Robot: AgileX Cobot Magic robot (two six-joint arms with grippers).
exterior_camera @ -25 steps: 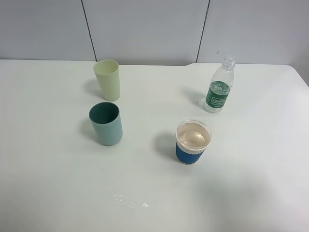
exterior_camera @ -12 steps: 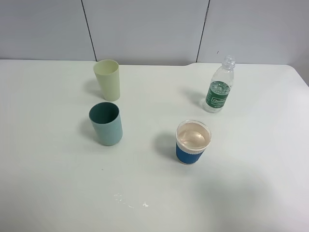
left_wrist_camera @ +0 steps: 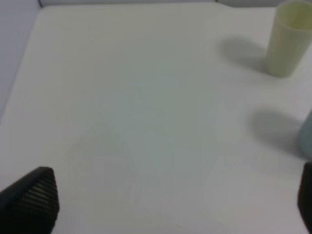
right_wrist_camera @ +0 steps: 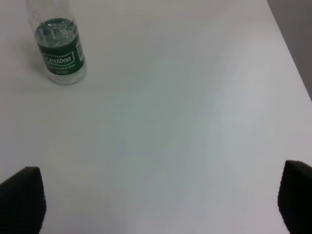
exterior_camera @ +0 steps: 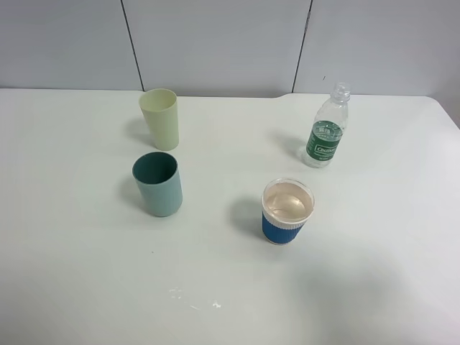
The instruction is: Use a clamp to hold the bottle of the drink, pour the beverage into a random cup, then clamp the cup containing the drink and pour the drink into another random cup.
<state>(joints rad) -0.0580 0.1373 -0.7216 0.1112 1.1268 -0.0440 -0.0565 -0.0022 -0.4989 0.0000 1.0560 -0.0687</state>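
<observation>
Left gripper (left_wrist_camera: 165, 204): only the dark ribbed fingertips (left_wrist_camera: 34, 197) show, one at each side of the wrist view, spread wide with bare white table (left_wrist_camera: 146, 122) between them. Nothing held, nothing touched.

Ahead of the left gripper, off to one side and closest, a sliver of the pale teal cup (left_wrist_camera: 307, 134) shows at the frame edge, its shadow beside it. Farther ahead on the same side stands the pale yellow-green cup (left_wrist_camera: 287, 39), upright.

Right gripper (right_wrist_camera: 161, 200): dark fingertips (right_wrist_camera: 22, 195) at the two lower corners of its wrist view, spread fully apart, empty. Table surface only between them.

Well ahead of the right gripper, toward one side, the bottle of the drink (right_wrist_camera: 57, 46) stands upright; green label facing the camera, mouth out of frame there.

Overhead view, no arms visible. Teal cup (exterior_camera: 158, 184) and yellow-green cup (exterior_camera: 160, 118) stand near each other, apart, both upright. Blue-sleeved cup (exterior_camera: 287, 211) stands alone nearer the middle, pinkish inside; contents cannot be judged. Bottle (exterior_camera: 328, 128) stands beyond it, uncapped. A few small white specks (exterior_camera: 194, 300) lie on the near table.
</observation>
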